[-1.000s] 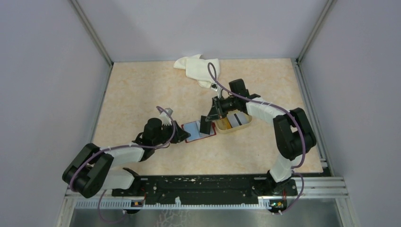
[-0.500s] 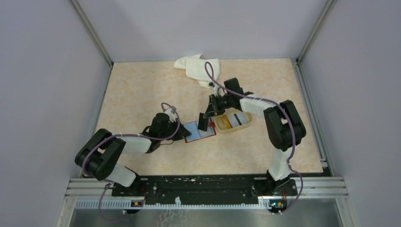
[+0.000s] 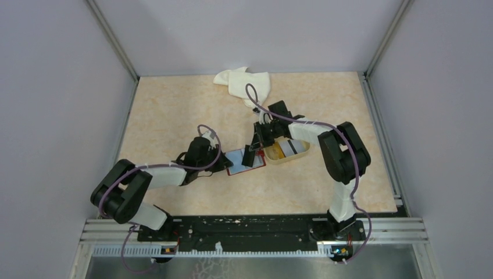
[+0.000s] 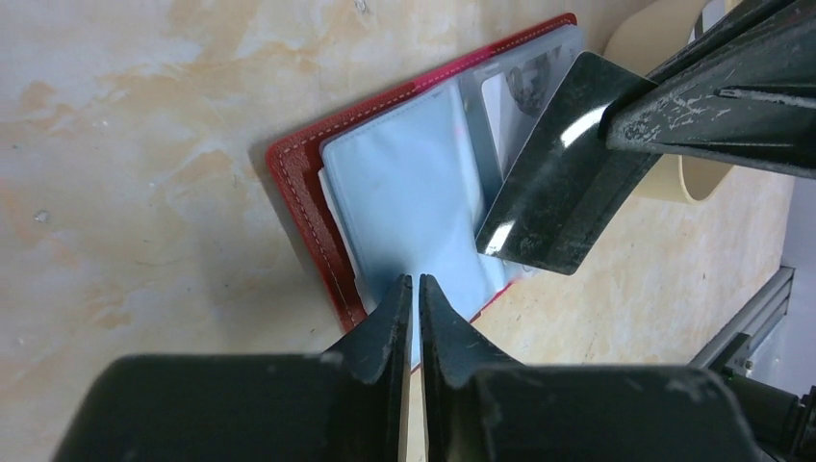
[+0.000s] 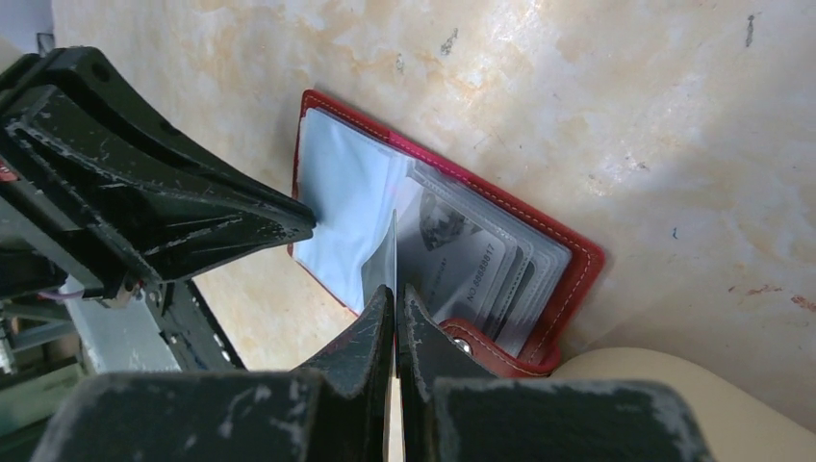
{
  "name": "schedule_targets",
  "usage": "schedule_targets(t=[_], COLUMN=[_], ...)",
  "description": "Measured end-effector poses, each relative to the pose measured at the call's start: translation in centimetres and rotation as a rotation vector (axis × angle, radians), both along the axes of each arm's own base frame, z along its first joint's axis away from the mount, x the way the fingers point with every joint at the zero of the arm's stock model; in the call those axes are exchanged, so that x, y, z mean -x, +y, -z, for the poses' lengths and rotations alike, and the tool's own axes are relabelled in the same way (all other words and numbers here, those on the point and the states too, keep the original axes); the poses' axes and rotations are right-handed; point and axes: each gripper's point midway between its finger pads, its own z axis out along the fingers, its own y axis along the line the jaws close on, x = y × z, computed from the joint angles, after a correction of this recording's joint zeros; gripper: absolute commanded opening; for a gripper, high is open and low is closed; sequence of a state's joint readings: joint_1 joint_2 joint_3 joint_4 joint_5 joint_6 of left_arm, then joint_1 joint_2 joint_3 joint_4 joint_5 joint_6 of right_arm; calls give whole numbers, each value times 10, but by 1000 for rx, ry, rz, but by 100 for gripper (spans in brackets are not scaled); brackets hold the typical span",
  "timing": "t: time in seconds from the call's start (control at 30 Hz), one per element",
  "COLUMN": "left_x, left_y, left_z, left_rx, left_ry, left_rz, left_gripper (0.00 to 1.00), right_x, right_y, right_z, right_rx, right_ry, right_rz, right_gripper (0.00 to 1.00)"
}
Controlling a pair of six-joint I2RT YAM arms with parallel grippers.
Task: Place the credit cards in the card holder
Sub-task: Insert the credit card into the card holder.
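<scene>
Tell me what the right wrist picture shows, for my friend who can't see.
The right pincer grips a credit card edge-on, aimed at the clear sleeves of an open red card holder on the table. The left pincer, shut, touches the holder's left sleeve, and a beige tray peeks in at bottom right.

Overhead camera; opposed wrist close-ups of card holder [image 4: 404,212] [image 5: 346,192]

Red card holder [image 3: 245,162] open flat on the desk [image 3: 174,116], one dark card [image 4: 558,183] over it.
Its clear sleeves [image 5: 520,279] lie fanned, some holding pale printed cards [image 5: 452,245]. The glossy dark card stands tilted on edge above them, pinched in the right gripper [image 5: 395,300].
</scene>
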State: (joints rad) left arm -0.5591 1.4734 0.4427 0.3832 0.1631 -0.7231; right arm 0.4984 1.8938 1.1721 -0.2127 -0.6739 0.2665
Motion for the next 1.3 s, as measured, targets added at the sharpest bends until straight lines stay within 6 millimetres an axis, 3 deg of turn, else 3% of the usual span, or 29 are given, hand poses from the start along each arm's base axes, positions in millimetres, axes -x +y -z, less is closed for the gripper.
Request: schedule_targets(t=[0.27,0.57,0.83,1.03,1.3], left_x=[-11,-14,-14,-15,-17], left_y=[2,4,4,4,3], left_z=[-1,0,0,0,0], left_rx=[-49,-60,-65,-66,-71], left_ry=[-6,-6,-11,-12,-5], left_rz=[-1,0,10,16,37], left_gripper=[11,11,11,11,11], right_x=[-4,-11,-3,-1,-5], right_y=[0,0,5,4,10], right_z=[-1,-26,-20,-7,-5], right_rx=[72,96,118,139,138], right_ry=[-31,-134,-118,-84,-68], right_rz=[60,103,97,96,70], right_gripper=[0,0,0,0,0])
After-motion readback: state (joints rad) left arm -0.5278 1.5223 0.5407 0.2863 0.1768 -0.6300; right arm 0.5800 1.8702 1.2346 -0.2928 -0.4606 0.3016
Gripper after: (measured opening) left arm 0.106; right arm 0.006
